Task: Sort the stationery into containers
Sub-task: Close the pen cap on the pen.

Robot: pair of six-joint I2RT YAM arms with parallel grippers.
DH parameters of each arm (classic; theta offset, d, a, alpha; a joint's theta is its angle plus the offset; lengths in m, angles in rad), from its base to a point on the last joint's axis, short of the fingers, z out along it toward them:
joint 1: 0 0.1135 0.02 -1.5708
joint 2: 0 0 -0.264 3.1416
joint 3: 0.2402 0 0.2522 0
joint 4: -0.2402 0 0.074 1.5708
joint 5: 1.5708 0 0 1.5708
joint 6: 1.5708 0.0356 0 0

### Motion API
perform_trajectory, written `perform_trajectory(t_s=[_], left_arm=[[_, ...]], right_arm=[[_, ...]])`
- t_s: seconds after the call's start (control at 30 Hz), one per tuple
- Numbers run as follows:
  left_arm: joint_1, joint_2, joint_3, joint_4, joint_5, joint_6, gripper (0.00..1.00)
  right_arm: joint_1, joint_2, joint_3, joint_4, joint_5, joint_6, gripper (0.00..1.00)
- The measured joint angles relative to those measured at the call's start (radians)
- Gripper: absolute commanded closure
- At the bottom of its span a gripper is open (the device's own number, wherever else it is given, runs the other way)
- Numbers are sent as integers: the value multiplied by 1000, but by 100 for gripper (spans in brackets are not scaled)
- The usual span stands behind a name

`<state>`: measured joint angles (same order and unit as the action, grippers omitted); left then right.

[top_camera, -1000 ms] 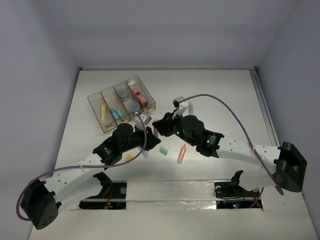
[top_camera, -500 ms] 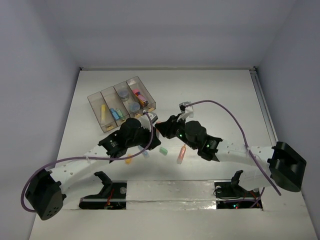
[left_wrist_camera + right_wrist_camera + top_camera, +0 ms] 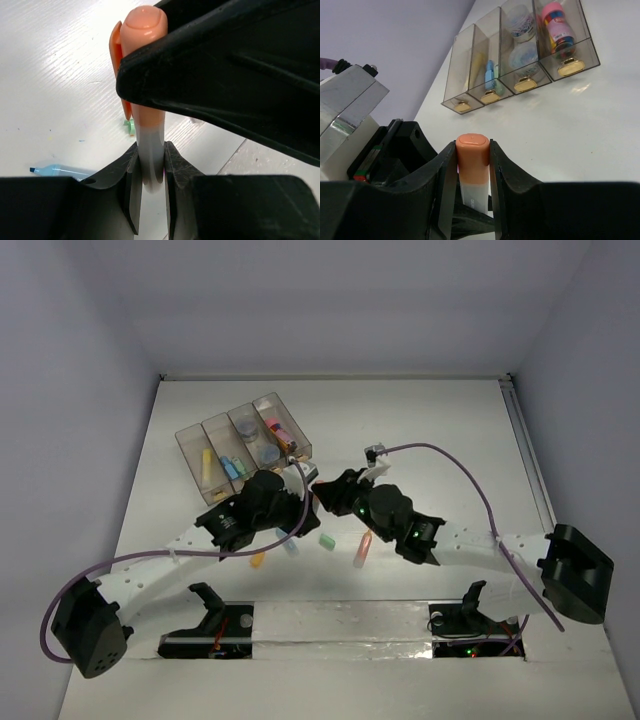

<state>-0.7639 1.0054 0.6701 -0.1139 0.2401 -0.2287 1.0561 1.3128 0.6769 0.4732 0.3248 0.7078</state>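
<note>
**penpal_22:** White counter (image 3: 420,430), pale walls boxing it in on three sides. So why are both arms on one pen?

**yam_tinkerer:** Looks like a handoff to me. The orange marker (image 3: 145,25) is up off the counter, about the middle of the overhead frame, with a claw on each end. The left claw (image 3: 149,170) is clamped tight on the whitish barrel. The right claw (image 3: 472,155) is clamped just as tight on the orange cap end. One end each, so the fingers don't crowd each other.

**penpal_22:** Which one lets go?

**yam_tinkerer:** Can't tell from this. My guess is the left arm ends up with it, since the tray (image 3: 186,445) sits upper left in the overhead frame. That's on that arm's side, just beyond where the claws meet.

**penpal_22:** Tray got stuff in it already?

**yam_tinkerer:** Yep, all four slots. There's a yellow pen (image 3: 207,462) in the leftmost, blue bits (image 3: 230,466) next, the two grey pots (image 3: 265,452) in the third, and pink pieces (image 3: 280,430) in the rightmost. Seems grouped by kind, so the marker probably joins the pens, but that's me guessing.

**penpal_22:** Leftovers?

**yam_tinkerer:** Below the claws, lower centre, there's a green block (image 3: 326,539), a pink-orange pen (image 3: 362,548), a blue piece (image 3: 292,547) and an orange bit (image 3: 258,560). All of them are lying loose on the counter.
</note>
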Motion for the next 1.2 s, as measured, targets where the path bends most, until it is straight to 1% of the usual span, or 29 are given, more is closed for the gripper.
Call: perform_trajectory(t_s=[0.03,0.13,0.27,0.3,0.33,0.4,0.43,0.47,0.53,0.67,0.73,0.87,0.97,1.03,1.1,1.13,1.2], left_arm=[[2,0,0,3,0,-8,100],[10,0,0,31,9,-40,100],[20,0,-16,124,16,-95,100],[22,0,-22,143,15,-105,100],[24,0,-24,155,16,-116,100],[29,0,-29,173,17,-133,100],[31,0,-35,188,19,-140,100],[32,2,-40,202,22,-146,100],[32,15,-53,246,25,-161,100],[32,71,-93,378,29,-189,100],[32,95,-118,437,26,-201,100],[32,143,-132,516,18,-218,100],[32,154,-132,586,13,-226,100],[32,158,-132,629,11,-227,100],[32,158,-132,667,10,-227,100],[31,158,-132,682,9,-227,100],[32,158,-131,706,3,-225,100]], right_arm=[[1,4,14,-8,11,4,98],[2,4,55,-50,40,-4,98],[-12,5,101,-83,60,-40,98],[-17,7,110,-91,60,-47,96],[-22,10,118,-97,57,-51,89],[-31,17,127,-98,50,-50,81],[-38,17,129,-98,43,-49,75],[-45,15,128,-101,34,-47,73],[-63,11,128,-106,17,-44,72],[-116,16,129,-134,-27,-35,70],[-144,27,129,-140,-55,-26,65],[-200,42,148,-179,-101,-11,47],[-228,39,169,-204,-128,-8,42],[-240,23,184,-222,-139,-9,41],[-252,-5,187,-247,-142,-11,37],[-258,-26,187,-255,-142,-11,37],[-270,-74,187,-286,-138,-13,32]])
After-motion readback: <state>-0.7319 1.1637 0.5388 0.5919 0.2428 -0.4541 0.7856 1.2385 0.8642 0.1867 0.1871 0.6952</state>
